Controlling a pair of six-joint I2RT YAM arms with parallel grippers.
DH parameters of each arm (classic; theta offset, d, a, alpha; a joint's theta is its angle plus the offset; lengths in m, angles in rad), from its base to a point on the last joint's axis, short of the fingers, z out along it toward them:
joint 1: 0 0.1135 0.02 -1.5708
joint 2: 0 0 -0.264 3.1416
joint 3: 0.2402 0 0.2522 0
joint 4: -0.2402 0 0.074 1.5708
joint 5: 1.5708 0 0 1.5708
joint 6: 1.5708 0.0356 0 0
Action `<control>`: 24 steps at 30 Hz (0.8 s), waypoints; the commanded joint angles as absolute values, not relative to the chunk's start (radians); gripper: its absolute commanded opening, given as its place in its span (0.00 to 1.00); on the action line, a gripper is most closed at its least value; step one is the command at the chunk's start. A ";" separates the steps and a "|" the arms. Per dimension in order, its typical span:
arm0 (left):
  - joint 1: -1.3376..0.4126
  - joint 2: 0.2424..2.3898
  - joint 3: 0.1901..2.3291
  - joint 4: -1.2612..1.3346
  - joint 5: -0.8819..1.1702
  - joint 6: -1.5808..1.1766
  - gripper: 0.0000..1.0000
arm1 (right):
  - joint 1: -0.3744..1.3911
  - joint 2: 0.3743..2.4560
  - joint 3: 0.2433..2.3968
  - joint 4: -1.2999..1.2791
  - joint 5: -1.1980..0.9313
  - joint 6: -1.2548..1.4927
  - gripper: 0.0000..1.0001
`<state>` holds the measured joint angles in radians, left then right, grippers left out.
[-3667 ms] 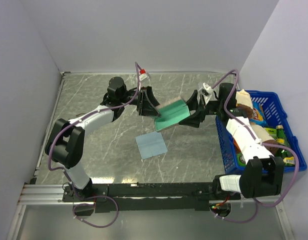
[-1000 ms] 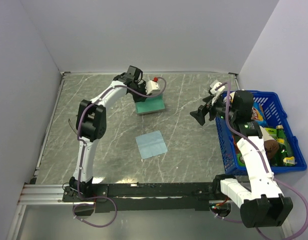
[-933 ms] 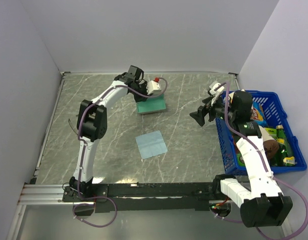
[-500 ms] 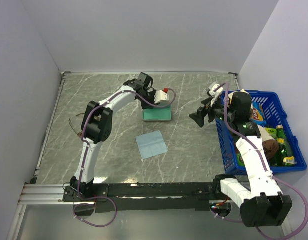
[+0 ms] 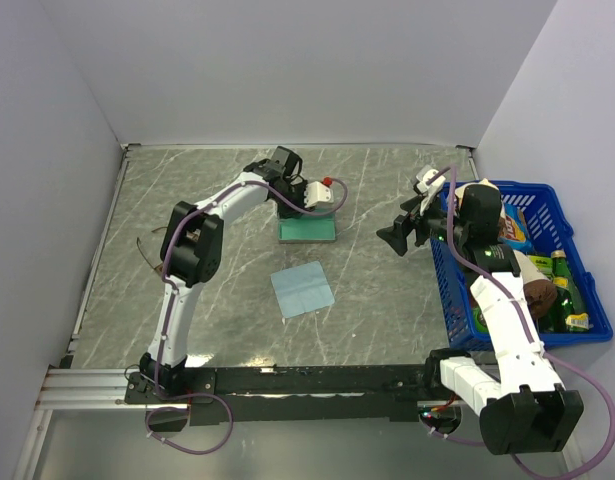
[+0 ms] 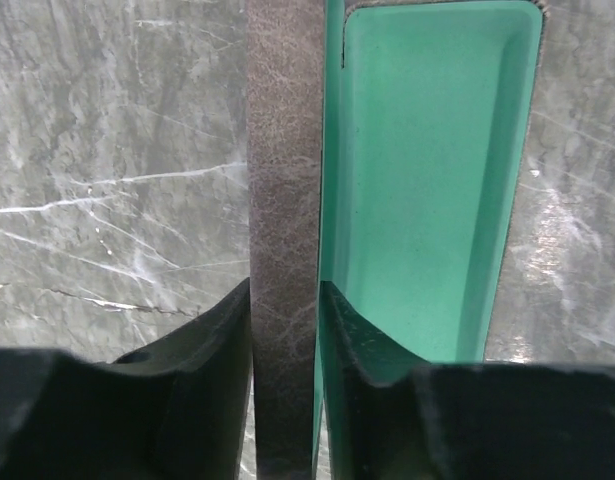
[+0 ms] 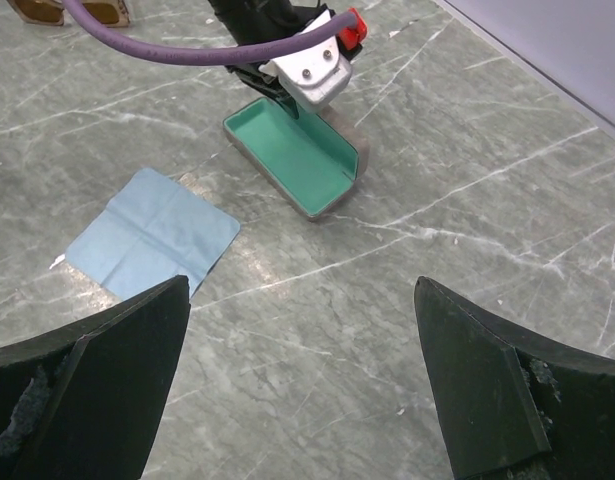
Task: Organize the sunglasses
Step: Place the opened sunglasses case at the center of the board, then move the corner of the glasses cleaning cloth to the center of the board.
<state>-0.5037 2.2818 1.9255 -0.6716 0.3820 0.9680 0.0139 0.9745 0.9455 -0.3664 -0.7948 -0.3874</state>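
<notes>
The case [image 5: 309,230] lies open on the table, green lining up [image 6: 417,180], and also shows in the right wrist view [image 7: 297,155]. My left gripper [image 5: 295,210] is opening around its grey-brown side wall [image 6: 285,150], one finger outside and one inside [image 6: 285,290]. The sunglasses [image 5: 152,252], with amber lenses and a thin dark frame, lie far left beside the left arm and at the top-left edge of the right wrist view [image 7: 67,10]. My right gripper [image 5: 397,235] hovers open and empty over bare table [image 7: 302,400], right of the case.
A light blue cloth [image 5: 302,290] lies flat in front of the case [image 7: 152,245]. A blue basket [image 5: 439,262] full of packets and bottles stands at the right edge, against the right arm. White walls enclose the table.
The left gripper has carried the case a little leftward and laid it flat. Earlier the right gripper held it in the air; it has let go and drawn back right.
</notes>
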 commanded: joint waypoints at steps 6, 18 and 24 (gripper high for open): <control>-0.508 2.224 1.916 -0.617 0.364 0.953 0.68 | 0.009 0.962 0.945 -0.339 -0.815 -0.402 1.00; -0.483 1.942 1.783 -0.554 0.321 0.770 0.96 | 0.072 0.997 0.974 -0.400 -0.798 -0.472 1.00; -0.454 1.700 1.465 -0.529 0.256 0.617 0.96 | 0.175 1.041 0.995 -0.449 -0.721 -0.543 1.00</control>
<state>-0.4686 1.8431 1.6329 -0.5476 0.3122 0.7532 0.1078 1.0203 0.9447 -0.4160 -0.7788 -0.4721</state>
